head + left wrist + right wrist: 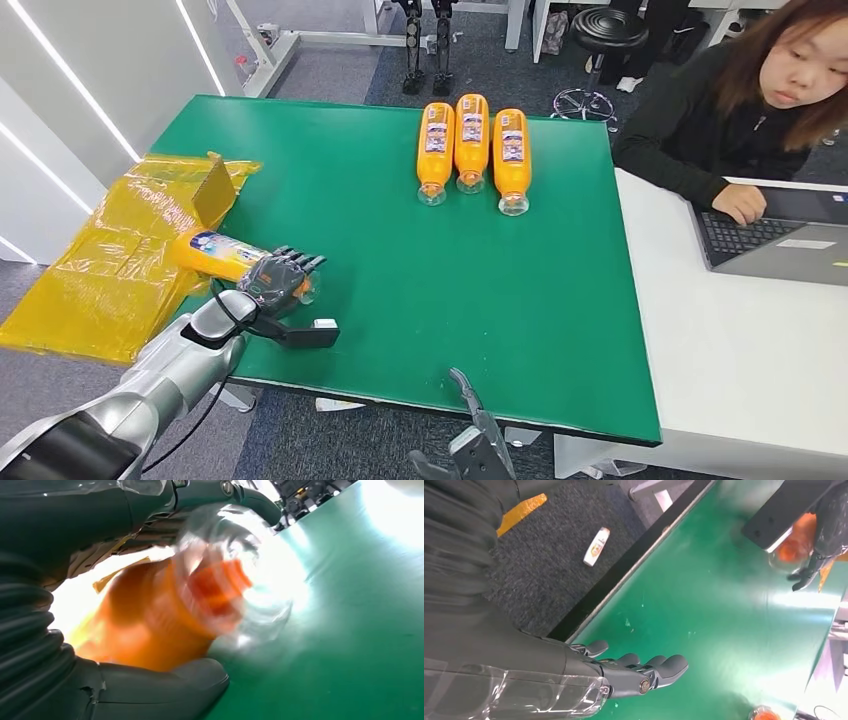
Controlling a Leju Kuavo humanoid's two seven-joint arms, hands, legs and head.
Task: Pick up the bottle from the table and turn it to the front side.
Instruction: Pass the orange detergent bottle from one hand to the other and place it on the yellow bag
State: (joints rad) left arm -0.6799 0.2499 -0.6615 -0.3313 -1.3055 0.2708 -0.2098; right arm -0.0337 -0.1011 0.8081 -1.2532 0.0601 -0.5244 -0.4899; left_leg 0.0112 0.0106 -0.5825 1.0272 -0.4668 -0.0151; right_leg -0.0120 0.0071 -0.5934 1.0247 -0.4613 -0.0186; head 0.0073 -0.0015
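An orange bottle (208, 251) with a white-and-blue label lies sideways at the left edge of the green table (420, 270). My left hand (281, 277) is open around the neck end, fingers over the top. The left wrist view shows the bottle (160, 620) blurred, close above the green surface, with the thumb (170, 680) under it. My right hand (476, 438) hangs at the table's near edge. Its fingers (644, 672) are spread over the green top and hold nothing. The right wrist view also catches the bottle at my left hand far off.
Three more orange bottles (471, 140) lie side by side at the far middle of the table. A yellow plastic bag (110, 265) lies on the table's left end. A person (740, 110) works at a laptop (780, 240) on the white table (740, 350) to the right.
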